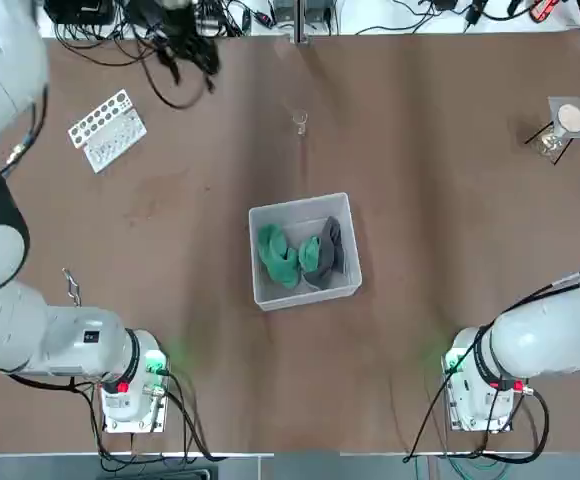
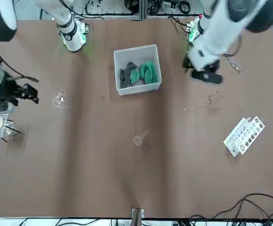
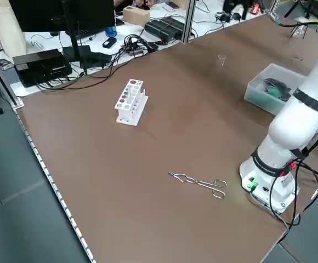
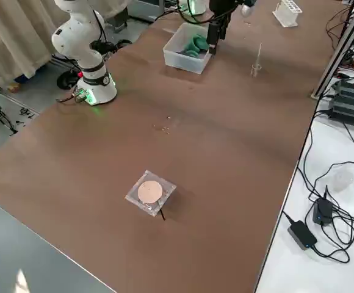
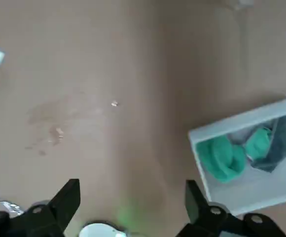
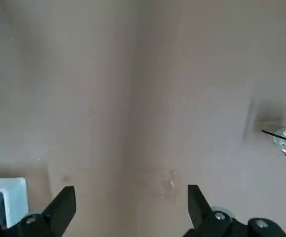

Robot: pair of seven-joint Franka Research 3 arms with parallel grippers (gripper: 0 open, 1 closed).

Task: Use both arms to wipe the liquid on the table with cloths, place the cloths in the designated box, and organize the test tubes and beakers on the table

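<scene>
Brown surface fills the scene, with cables and boxes along its far edge. Near its middle sits the designated box, holding the green cloth and the dark grey cloth side by side. A small clear beaker stands beyond the box, well apart from it. The white tube rack lies toward the robot's far left, metal tongs near the left base, and a round white disc on a wire stand at the far right. The left hand hangs above bare surface beside the box, fingers wide and empty. The right hand hangs over bare surface, fingers wide and empty.
</scene>
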